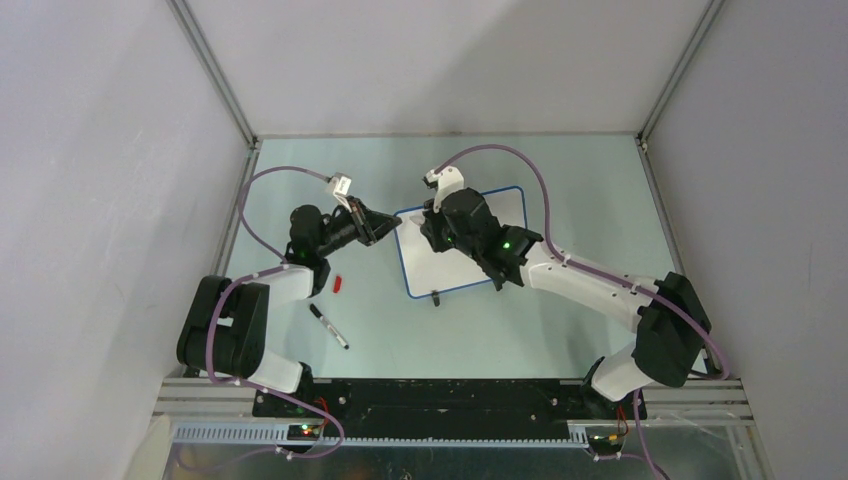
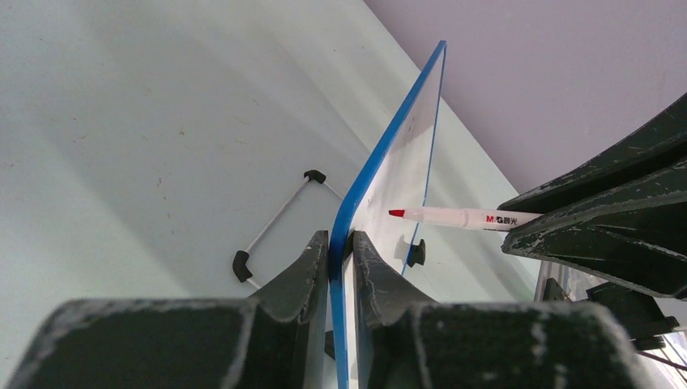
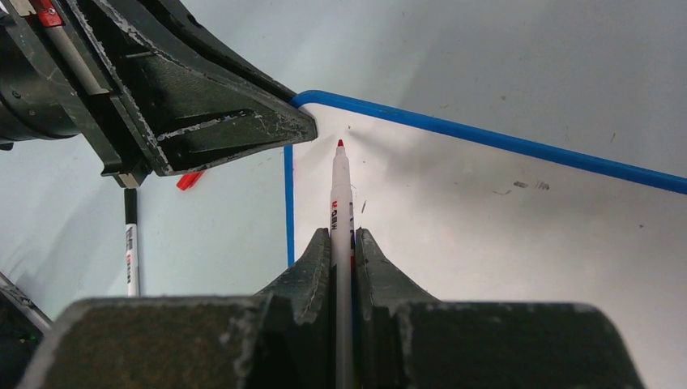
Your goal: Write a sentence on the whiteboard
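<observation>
Right tool [image 3: 343, 237] holds red marker [image 3: 341, 186] near whiteboard [image 3: 486, 235].

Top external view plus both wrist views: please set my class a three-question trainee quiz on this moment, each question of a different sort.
1. True or false: the left claw grips the rim of the small blue-rimmed white whiteboard.
2. What does the right claw hold? A. a white marker pen with a red tip B. a sponge eraser C. nothing
3. Name the two loose things lying on the pale green table near the left arm.
Key: 1 true. 2 A. 3 a black-and-white pen and a small red cap.
</observation>
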`<act>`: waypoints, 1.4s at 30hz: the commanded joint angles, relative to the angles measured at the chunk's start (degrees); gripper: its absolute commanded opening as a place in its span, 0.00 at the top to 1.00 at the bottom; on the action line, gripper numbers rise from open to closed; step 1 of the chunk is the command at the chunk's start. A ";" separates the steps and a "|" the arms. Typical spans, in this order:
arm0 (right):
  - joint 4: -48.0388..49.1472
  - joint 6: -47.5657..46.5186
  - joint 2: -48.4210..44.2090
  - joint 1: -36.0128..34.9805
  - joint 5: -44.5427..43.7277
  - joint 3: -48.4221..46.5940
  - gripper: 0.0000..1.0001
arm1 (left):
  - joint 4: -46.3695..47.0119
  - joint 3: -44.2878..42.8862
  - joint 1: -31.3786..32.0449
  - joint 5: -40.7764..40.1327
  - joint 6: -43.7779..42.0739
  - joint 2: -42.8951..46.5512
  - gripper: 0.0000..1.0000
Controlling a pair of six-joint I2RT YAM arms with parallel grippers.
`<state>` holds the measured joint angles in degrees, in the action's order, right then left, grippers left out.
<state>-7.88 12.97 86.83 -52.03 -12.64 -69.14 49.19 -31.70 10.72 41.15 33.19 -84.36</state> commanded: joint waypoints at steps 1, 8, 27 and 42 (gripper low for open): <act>1.08 -0.43 0.69 0.22 -0.99 -2.84 1.00 | 1.42 -0.10 -0.31 0.53 -0.07 0.16 0.82; 1.47 -0.20 1.28 0.57 -1.01 -2.86 1.00 | 1.34 -0.11 -0.34 0.60 -0.14 0.20 0.81; -3.66 1.66 1.97 0.52 -1.75 -2.84 1.00 | -0.10 -0.17 -0.34 0.60 -0.97 0.99 0.79; -5.22 3.09 0.60 -0.76 -1.63 0.02 1.00 | -0.33 -0.11 -0.26 0.60 -1.10 1.51 0.78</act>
<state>-13.02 15.00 88.44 -52.31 -13.15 -69.49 48.73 -31.70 10.68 41.15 33.01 -84.36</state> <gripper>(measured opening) 0.136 0.214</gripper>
